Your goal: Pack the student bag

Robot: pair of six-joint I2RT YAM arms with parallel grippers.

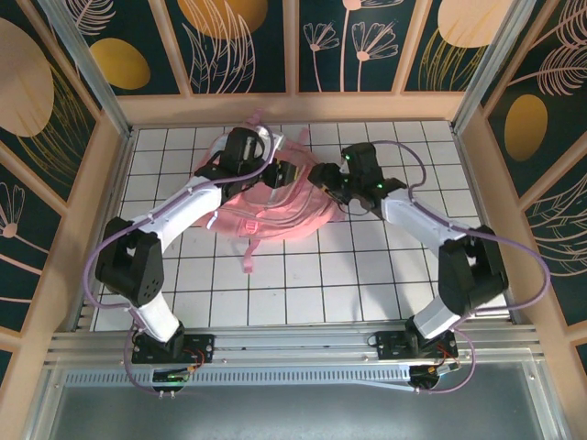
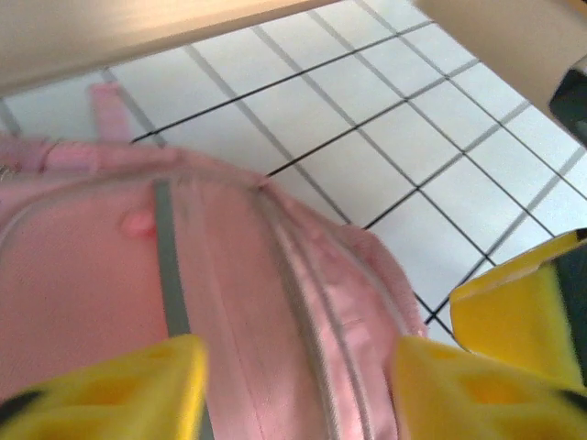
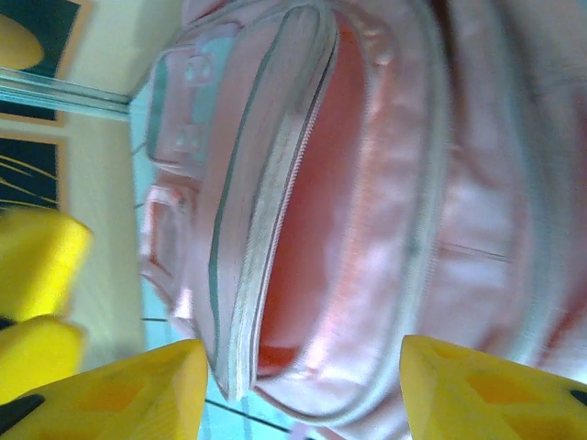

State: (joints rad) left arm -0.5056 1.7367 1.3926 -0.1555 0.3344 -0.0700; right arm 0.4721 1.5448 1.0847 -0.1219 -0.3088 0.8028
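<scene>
The student bag (image 1: 275, 215) lies flat on the white gridded desk (image 1: 367, 275), toward the far middle, with both arms bent in over its top end. The left hand (image 2: 293, 390) hovers just above the pink fabric with its yellow fingers (image 2: 138, 390) spread wide and nothing pinched between them. The right hand (image 3: 293, 390) is also spread wide and empty, facing the main compartment opening (image 3: 307, 220), where the zipper track (image 3: 275, 183) gapes and the reddish lining shows. The chief risk is that the mouth sags shut: neither hand grips the soft fabric, so the slack upper lip could fold back over the gap. A second risk is a knock between the hands, since each wrist view catches a yellow finger of the other one close by. A careless move inward could make them clash or trap fabric between them. A fingertip could also catch on the zipper teeth or the loose strap (image 1: 248, 257) and drag the whole bag across the smooth desk, which offers little hold.
</scene>
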